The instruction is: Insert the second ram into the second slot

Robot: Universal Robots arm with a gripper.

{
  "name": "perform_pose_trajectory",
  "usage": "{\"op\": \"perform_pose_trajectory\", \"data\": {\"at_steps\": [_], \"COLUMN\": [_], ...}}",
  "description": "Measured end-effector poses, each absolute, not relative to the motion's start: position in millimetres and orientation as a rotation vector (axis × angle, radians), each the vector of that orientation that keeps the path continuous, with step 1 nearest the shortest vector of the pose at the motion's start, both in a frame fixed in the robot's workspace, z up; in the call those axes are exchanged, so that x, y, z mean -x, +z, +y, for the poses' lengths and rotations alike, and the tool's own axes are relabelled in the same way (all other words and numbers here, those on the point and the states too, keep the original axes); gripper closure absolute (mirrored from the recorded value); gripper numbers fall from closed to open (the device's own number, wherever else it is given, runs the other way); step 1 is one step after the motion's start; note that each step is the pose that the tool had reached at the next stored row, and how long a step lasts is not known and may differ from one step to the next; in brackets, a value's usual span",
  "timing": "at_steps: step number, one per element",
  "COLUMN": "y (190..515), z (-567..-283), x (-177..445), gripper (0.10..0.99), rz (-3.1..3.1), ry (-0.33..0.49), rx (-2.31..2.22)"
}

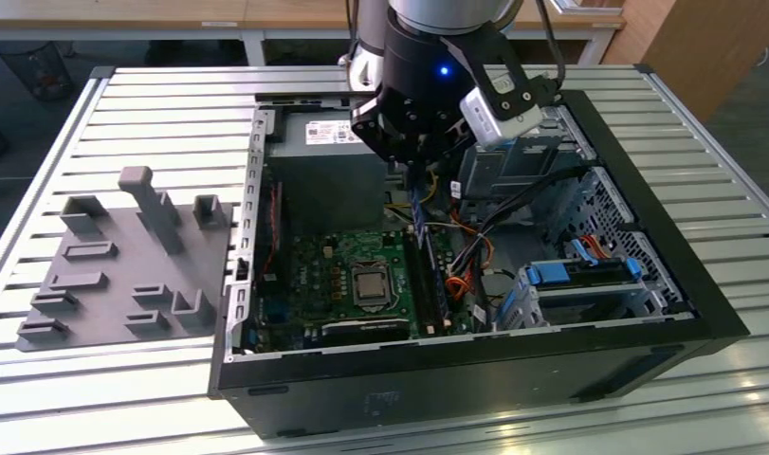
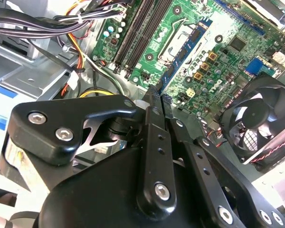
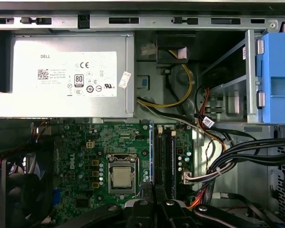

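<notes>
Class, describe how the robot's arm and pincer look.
The arm is silver above a black wrist with a blue light, a pale grey camera box and black cables. The pincer has matte black bar-like fingers with silver screws.

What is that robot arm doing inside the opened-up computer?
The arm reaches down into an open computer case that lies on a slatted table. Its gripper has its jaws closed on a thin blue-green memory stick, the second ram, held edge-on above the green motherboard. The stick hangs close to the long dark memory slots beside the processor, but it does not look seated in one yet.
</notes>
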State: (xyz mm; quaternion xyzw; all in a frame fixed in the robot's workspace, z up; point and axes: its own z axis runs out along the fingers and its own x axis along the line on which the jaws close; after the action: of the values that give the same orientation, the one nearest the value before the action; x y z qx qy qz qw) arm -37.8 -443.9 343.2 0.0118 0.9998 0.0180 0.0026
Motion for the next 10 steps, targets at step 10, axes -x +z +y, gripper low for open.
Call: {"op": "perform_pose_trajectory", "data": {"at_steps": [10], "y": [340.5], "z": [-443.9], "x": [37.8], "gripper": [0.953], "rz": [3.138], "ry": [0.057], "rx": [-0.037]}}
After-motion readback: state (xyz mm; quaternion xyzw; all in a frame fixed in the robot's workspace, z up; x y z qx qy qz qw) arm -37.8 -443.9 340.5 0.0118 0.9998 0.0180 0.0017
